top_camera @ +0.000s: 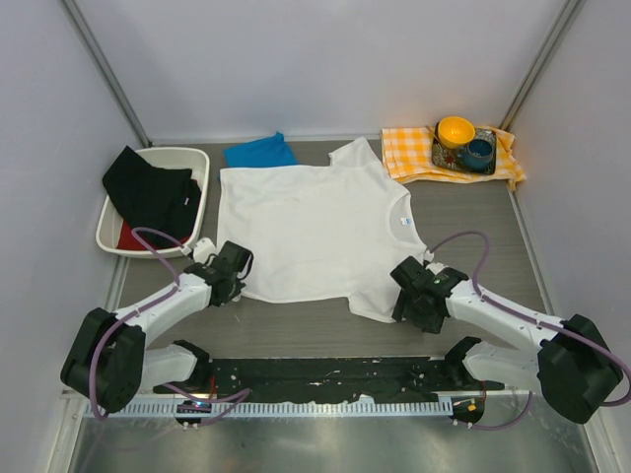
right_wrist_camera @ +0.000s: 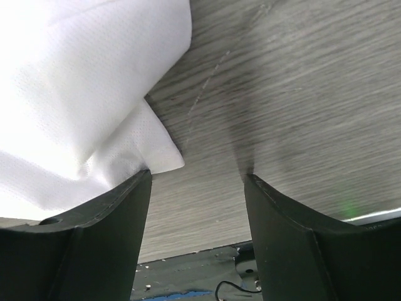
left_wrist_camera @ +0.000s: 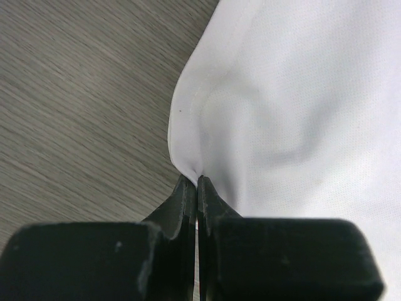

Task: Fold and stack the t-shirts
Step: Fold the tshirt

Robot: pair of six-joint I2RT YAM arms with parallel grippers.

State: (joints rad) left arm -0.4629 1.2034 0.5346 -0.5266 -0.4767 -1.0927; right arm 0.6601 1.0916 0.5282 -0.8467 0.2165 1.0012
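Top external checked: found white shirt point(top_camera: 315, 232) spread flat at table centre, blue shirt point(top_camera: 260, 151) folded small, just beside its edge at 11 o'clock. Noted neck label point(top_camera: 406, 221) at 3 o'clock, print too small to read. Logged left gripper point(top_camera: 234, 268) at 8 o'clock, pinched tight on hem corner. Logged right gripper point(top_camera: 414, 291) at 4 o'clock, jaws apart, sleeve tip beside one finger, nothing clamped.

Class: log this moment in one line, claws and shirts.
left claw: shut on white t-shirt hem | right claw: open at its sleeve | blue t-shirt: folded, far side
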